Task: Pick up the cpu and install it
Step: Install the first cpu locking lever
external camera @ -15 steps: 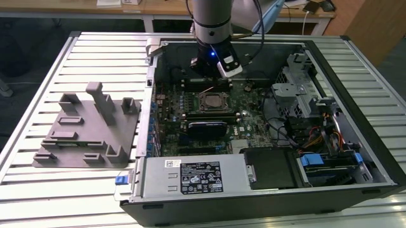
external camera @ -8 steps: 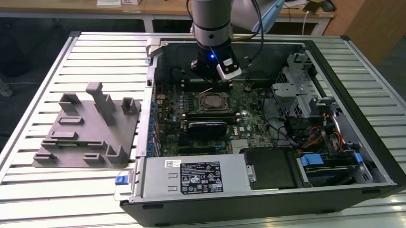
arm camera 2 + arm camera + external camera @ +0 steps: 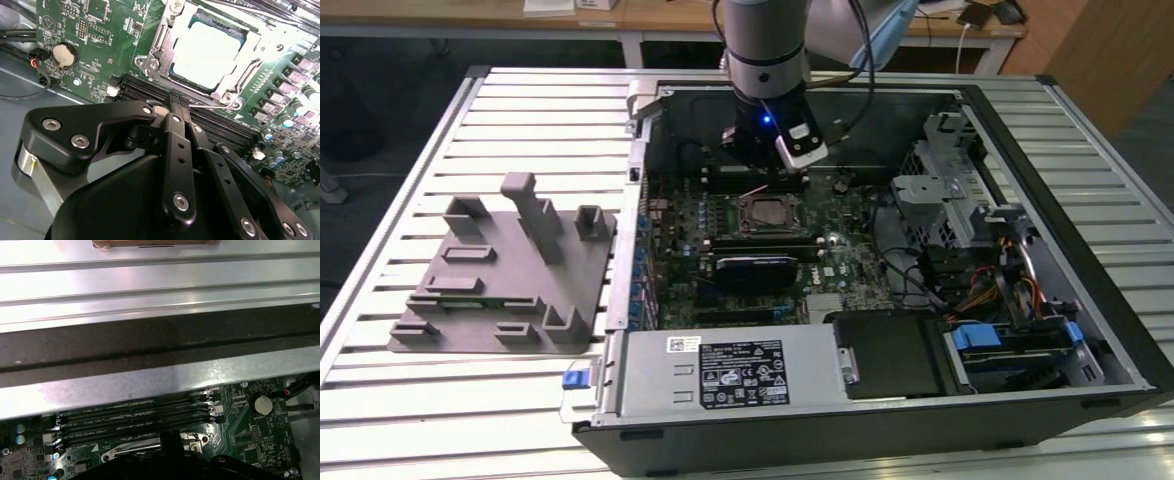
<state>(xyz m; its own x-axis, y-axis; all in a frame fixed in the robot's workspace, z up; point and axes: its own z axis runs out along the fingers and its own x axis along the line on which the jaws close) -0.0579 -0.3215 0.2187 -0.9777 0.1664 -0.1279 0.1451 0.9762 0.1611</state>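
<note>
On the slatted table (image 3: 520, 120), all sat as follows:
PC case: open computer case (image 3: 1107, 330) lay side-up across the table's centre, motherboard (image 3: 854, 255) exposed inside.
Fixture: grey plastic fixture block (image 3: 507, 270) lay at 9 o'clock from the case in the exterior view, well apart from the arm.
Arm: robot arm (image 3: 765, 50) came down at 12 o'clock of the board, wrist over its upper edge.
PSU: silver power supply (image 3: 720, 370) sat at 7 to 8 o'clock in the case.
Gripper: gripper (image 3: 181, 106) hung over the memory slots (image 3: 150, 92), just beside the socket; fingers (image 3: 175, 145) were pressed together, nothing between them.
Socket: socket frame (image 3: 165, 37) stood unlatched around the chip; in the exterior view it was near board centre.
CPU: cpu (image 3: 205, 52) sat flat inside the socket, silver top up, apart from the gripper.
Battery: coin cell (image 3: 65, 54) lay at 9 o'clock from the socket in the second wrist view.
</note>
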